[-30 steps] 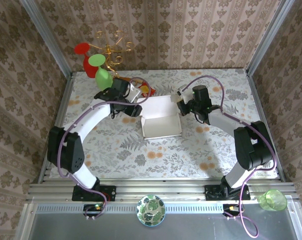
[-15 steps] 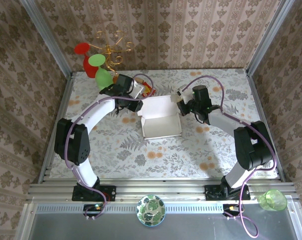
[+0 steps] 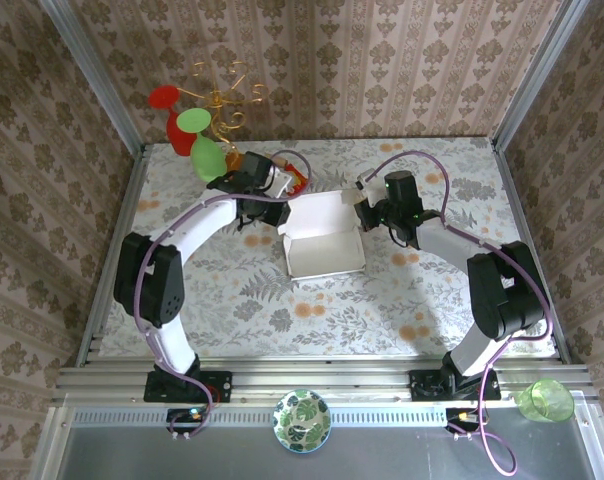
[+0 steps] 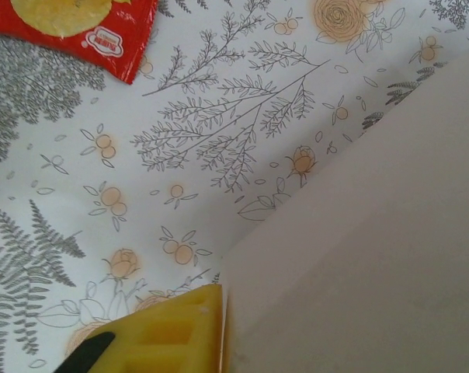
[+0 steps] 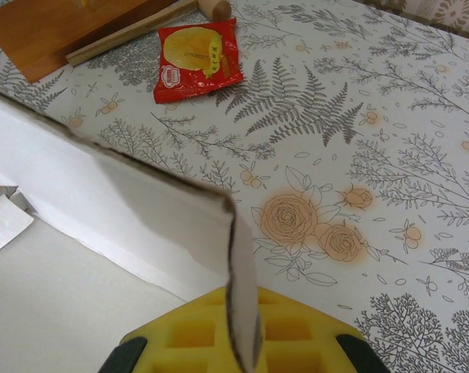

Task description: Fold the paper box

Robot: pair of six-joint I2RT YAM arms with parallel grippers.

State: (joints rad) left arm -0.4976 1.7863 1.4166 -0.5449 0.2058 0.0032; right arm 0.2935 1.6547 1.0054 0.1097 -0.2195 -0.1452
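The off-white paper box point(image 3: 322, 245) lies open mid-table, its rear panel raised. My left gripper point(image 3: 280, 208) is at the box's rear left corner. In the left wrist view one yellow finger point(image 4: 161, 334) presses flat against the box's upright panel point(image 4: 359, 256); the other finger is hidden behind the card. My right gripper point(image 3: 362, 212) is at the rear right corner, shut on a bent flap of the paper box point(image 5: 102, 194), whose edge runs down between the yellow pads point(image 5: 188, 338) of that gripper point(image 5: 246, 342).
A red snack packet point(image 5: 197, 58) and a brown wooden board point(image 5: 56, 31) lie behind the box. A gold stand with red and green cups point(image 3: 197, 120) is at the back left. A patterned bowl point(image 3: 302, 420) and a green cup point(image 3: 545, 400) sit below the table's front rail.
My left gripper has swung right to the box's rear left corner and its jaws have closed in on the panel. The right gripper has kept its hold and place.
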